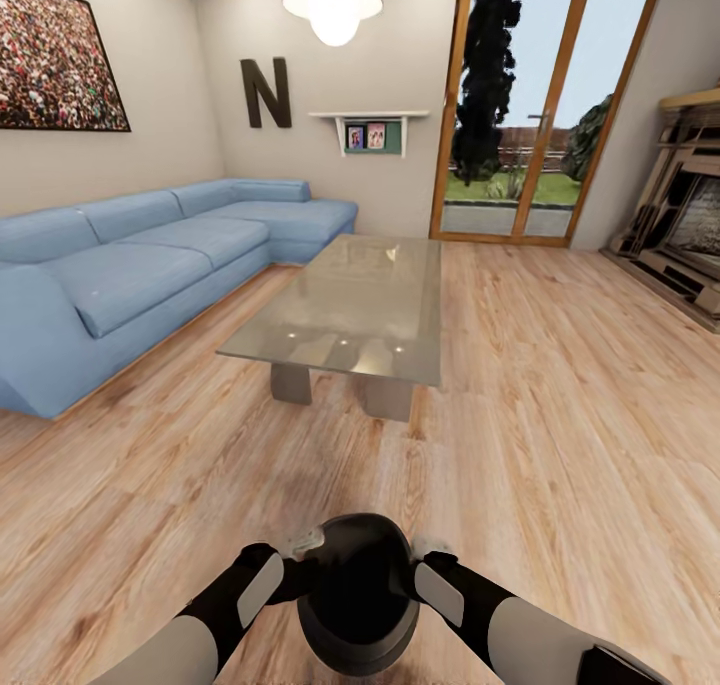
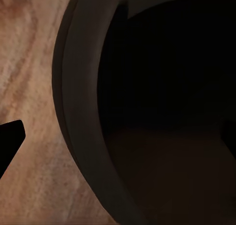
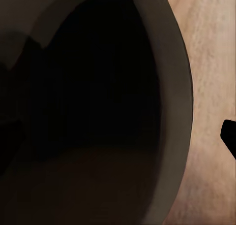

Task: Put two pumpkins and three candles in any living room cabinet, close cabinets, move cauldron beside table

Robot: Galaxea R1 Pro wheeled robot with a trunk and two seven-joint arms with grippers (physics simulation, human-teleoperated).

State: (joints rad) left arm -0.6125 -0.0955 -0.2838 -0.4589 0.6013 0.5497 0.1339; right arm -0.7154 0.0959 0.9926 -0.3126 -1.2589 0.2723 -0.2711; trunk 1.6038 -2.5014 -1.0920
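The matte-black cauldron hangs low in front of me over the wooden floor, mouth up. My left gripper clamps its rim on one side and my right gripper clamps the opposite side. In the left wrist view the thick rim curves past one dark fingertip outside it. The right wrist view shows the same with the rim and a fingertip. The glass-topped coffee table stands straight ahead, a good stretch of floor away. Pumpkins, candles and cabinet are out of view.
A blue corner sofa runs along the left wall. Glass patio doors close the far side. A stone fireplace stands at the right. Open wooden floor lies between me and the table and to its right.
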